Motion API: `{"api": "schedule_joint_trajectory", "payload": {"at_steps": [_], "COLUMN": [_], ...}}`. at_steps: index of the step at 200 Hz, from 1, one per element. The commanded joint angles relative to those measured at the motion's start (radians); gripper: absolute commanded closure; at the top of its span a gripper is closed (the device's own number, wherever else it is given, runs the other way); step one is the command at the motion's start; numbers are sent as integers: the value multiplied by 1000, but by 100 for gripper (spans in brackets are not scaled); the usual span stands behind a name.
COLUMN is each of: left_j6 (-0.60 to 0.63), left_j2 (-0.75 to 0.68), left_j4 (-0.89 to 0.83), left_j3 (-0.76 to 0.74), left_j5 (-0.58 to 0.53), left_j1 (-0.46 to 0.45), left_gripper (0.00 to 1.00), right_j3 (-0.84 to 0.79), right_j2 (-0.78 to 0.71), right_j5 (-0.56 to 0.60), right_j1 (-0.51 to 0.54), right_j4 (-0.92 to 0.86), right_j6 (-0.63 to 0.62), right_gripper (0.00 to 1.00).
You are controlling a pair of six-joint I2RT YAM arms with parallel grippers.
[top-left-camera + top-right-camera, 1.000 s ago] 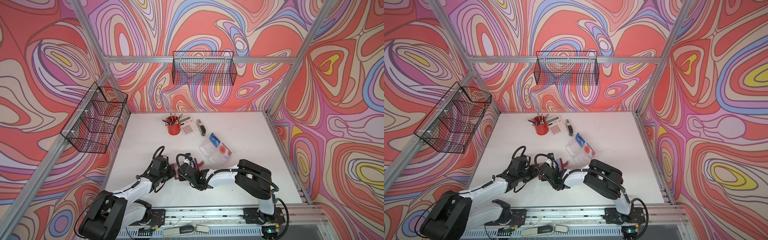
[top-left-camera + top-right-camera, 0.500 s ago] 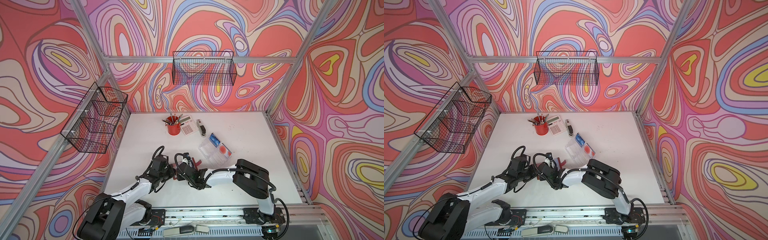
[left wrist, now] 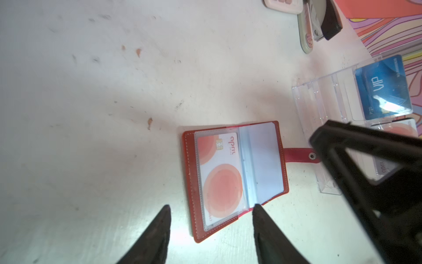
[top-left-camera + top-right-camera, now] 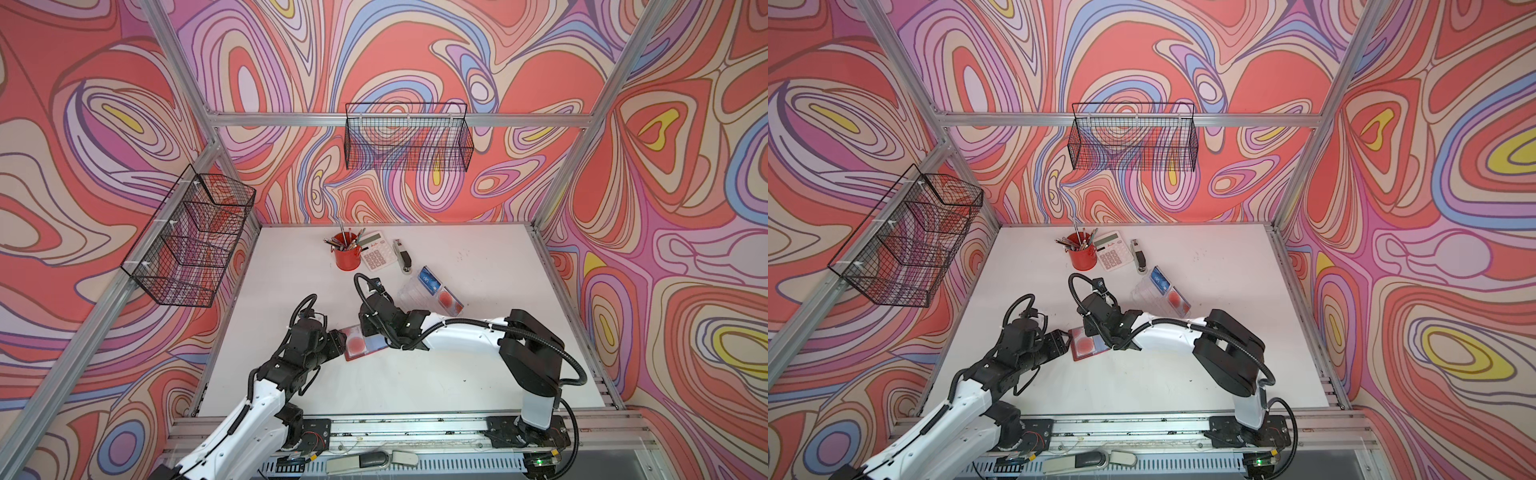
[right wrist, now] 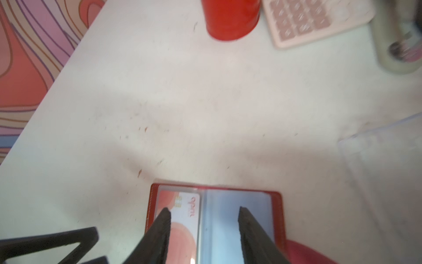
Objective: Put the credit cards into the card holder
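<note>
On bench (image 3: pixel 91 114), card holder (image 3: pixel 262 160) lies open, pale card (image 3: pixel 219 173) marked "open" in sleeve (image 3: pixel 228 225). Your left pincer (image 3: pixel 211 205) gapes empty at its edge; right pincer (image 5: pixel 204 209) spread above it, empty. Tray (image 3: pixel 319 102) holds blue "VIP" card (image 3: pixel 383 89).

Card holder (image 3: pixel 193 182) red leather-look, stitched; sleeves (image 3: pixel 262 160) glossy clear plastic; tray (image 3: pixel 319 107) clear plastic; table (image 3: pixel 91 114) matt white.

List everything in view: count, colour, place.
card holder: one, red, open, mid-table
holder's card: one, pale with orange circle, in a sleeve
clear tray: one, back-right of holder
blue card: one, in tray
tray's pale card: one, orange circle, beside blue card
pen cup: one, red, table's back
calculator: one, pale, beside cup
stapler: one, beige-black, beside calculator
wire baskets: two, black, on walls
table: one, white
left gripper: open, at holder's edge
right gripper: open, over holder
</note>
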Motion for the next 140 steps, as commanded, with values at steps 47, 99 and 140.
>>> {"api": "schedule_joint_trajectory", "payload": {"at_steps": [47, 99, 140], "left_j6": [-37, -30, -37], "left_j2": [-40, 28, 82], "left_j4": [-228, -144, -58], "left_j3": [58, 32, 10], "left_j5": [-144, -77, -23], "left_j1": [-2, -2, -1], "left_gripper": [9, 9, 9], "right_j3": [-209, -147, -139], "right_j2": [-8, 95, 75], "right_j5": [26, -16, 31], "right_j1": [-25, -21, -20], "right_j4": [131, 99, 84], "right_j6": [9, 26, -2], "right_gripper": [50, 56, 57]}}
